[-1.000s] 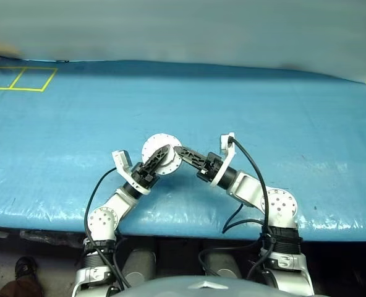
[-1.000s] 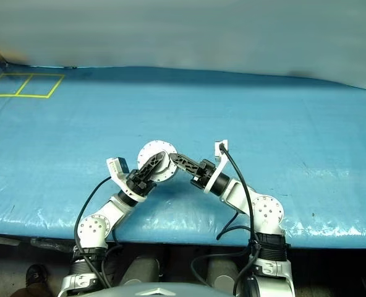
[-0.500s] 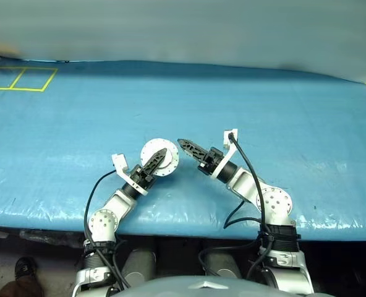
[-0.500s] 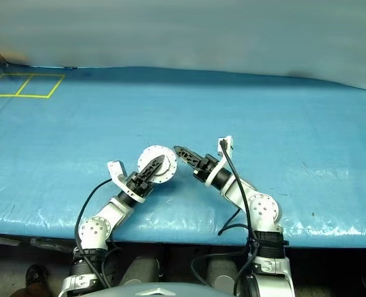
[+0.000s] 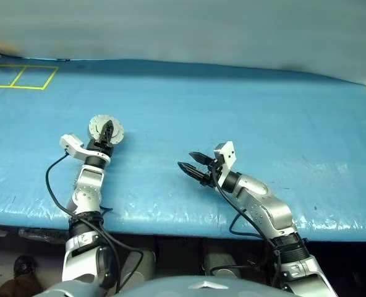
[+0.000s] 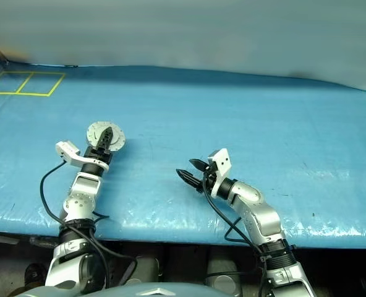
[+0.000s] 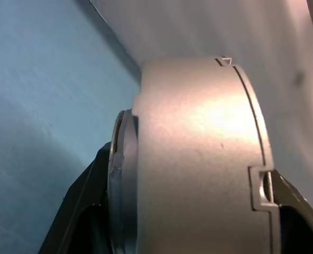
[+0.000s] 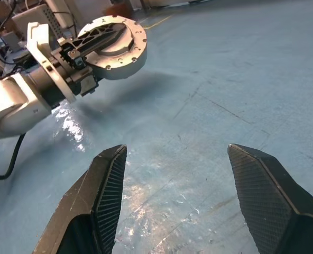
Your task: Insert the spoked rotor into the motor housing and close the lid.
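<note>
Care matters most for the left tool (image 5: 107, 132), clamped across the closed motor housing (image 6: 106, 135) held out over the blue desk (image 5: 245, 99): lower it level, while the right tool (image 8: 172, 201) gapes empty nearby.

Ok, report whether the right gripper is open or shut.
Open. The right gripper has its two black fingers spread well apart over the blue table, with nothing between them.
</note>
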